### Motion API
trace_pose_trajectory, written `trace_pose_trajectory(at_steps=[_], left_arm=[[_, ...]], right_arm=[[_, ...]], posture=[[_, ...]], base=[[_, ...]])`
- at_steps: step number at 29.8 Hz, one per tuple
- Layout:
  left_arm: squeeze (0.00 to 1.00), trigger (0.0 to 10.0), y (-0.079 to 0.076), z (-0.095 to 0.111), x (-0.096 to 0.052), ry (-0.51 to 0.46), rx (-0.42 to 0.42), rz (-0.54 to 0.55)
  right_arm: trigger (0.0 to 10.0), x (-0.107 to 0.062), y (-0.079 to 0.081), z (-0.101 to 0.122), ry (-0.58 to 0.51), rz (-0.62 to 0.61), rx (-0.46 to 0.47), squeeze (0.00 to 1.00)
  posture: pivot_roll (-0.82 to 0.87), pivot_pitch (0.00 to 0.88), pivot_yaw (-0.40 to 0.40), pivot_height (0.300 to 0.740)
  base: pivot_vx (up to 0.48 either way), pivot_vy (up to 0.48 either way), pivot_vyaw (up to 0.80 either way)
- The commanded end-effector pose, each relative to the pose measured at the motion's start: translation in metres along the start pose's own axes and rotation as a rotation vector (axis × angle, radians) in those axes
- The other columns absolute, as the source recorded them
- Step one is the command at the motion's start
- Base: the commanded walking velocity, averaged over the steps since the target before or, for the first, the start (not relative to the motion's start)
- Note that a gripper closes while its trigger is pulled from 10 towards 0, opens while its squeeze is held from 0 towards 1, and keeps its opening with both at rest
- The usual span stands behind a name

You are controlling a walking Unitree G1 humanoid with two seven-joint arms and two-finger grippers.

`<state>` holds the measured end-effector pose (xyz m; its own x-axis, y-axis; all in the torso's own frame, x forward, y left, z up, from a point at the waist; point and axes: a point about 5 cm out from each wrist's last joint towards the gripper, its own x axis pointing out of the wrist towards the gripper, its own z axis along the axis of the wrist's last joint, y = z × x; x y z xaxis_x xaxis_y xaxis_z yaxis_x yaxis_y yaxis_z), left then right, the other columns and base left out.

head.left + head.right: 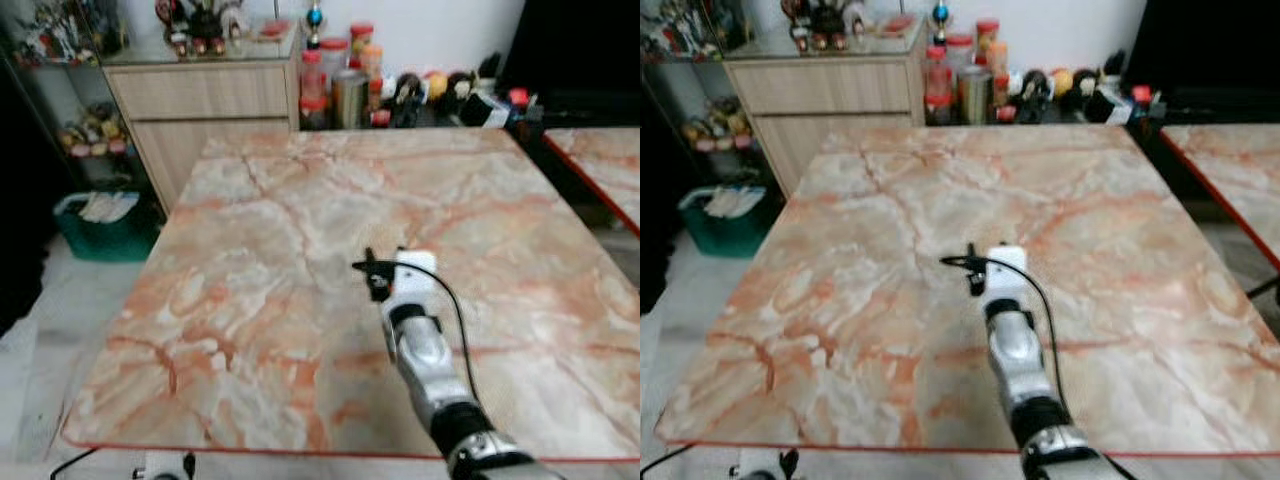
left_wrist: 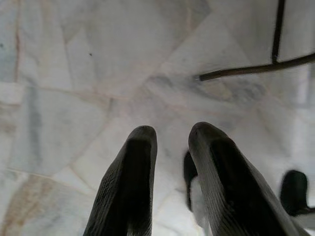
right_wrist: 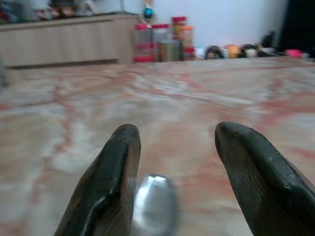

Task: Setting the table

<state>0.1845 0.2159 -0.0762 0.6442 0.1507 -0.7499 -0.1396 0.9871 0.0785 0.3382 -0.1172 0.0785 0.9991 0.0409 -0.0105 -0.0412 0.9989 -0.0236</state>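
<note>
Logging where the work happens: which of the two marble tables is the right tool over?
The big table in the middle: the right tool is above its centre. The other table lies off to the right, across a gap.

A rounded, shiny silver piece, probably the bowl of a spoon, lay blurred between the black fingers of the right gripper, closer to one finger than the other. It sat low over the pink-veined marble table, near the middle. Its handle could not be made out.
</note>
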Motion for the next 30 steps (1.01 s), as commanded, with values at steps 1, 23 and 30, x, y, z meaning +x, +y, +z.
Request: trace_pose_trajectory(at_steps=[1, 23, 30], left_arm=[[0.0, 10.0, 0.004, -0.006, -0.001, 0.02, 0.005, 0.012], [0.0, 10.0, 0.003, -0.007, -0.002, 0.03, 0.003, 0.005], [0.0, 10.0, 0.003, -0.006, -0.001, 0.025, 0.002, 0.006]], right_arm=[[10.0, -0.001, 0.008, -0.005, 0.033, 0.01, 0.004, 0.0], [10.0, 0.008, 0.001, -0.017, 0.271, -0.059, 0.029, 0.0], [10.0, 0.015, 0.01, -0.01, 0.277, -0.003, 0.042, 0.0]], posture=[[0.01, 0.0, 0.012, 0.74], [0.02, 0.0, 0.015, 0.74], [0.02, 0.0, 0.014, 0.74]], base=[[0.0, 0.0, 0.0], [0.0, 0.0, 0.0], [0.0, 0.0, 0.0]])
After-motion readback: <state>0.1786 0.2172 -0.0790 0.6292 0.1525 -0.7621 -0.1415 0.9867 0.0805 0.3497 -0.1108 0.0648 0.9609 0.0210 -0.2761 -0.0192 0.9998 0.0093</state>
